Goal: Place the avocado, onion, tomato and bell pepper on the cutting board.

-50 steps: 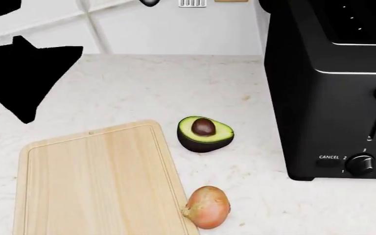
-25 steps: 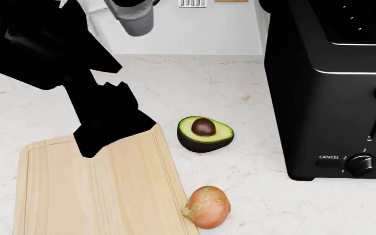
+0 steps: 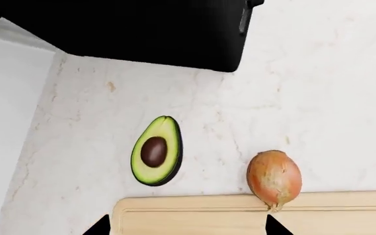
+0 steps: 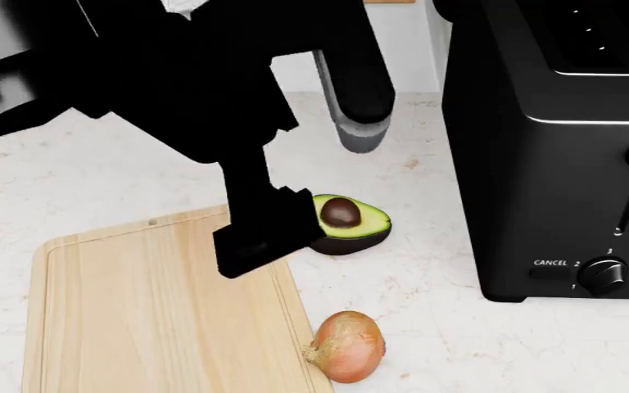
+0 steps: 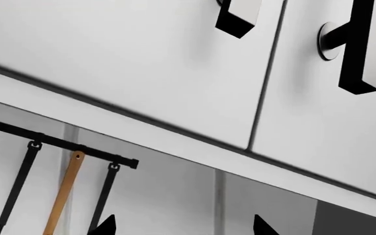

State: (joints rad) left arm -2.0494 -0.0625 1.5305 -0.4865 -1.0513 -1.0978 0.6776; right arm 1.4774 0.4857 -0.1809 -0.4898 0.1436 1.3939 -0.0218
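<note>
L gripper (image 4: 251, 246) open, empty | avocado (image 4: 350, 223) just beside its tips | onion (image 4: 347, 345) near, touching cutting board (image 4: 128, 327) edge | R gripper (image 5: 181, 226) jaws apart

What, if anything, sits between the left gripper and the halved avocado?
Nothing visible: bare marble counter separates the open left gripper from the halved dark-skinned avocado; the tan onion lies off to one side.

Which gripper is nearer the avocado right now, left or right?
Left. The left gripper hangs over the cutting board's edge right beside the avocado. The right gripper's camera shows only wall cabinets and hanging utensils, well away.
</note>
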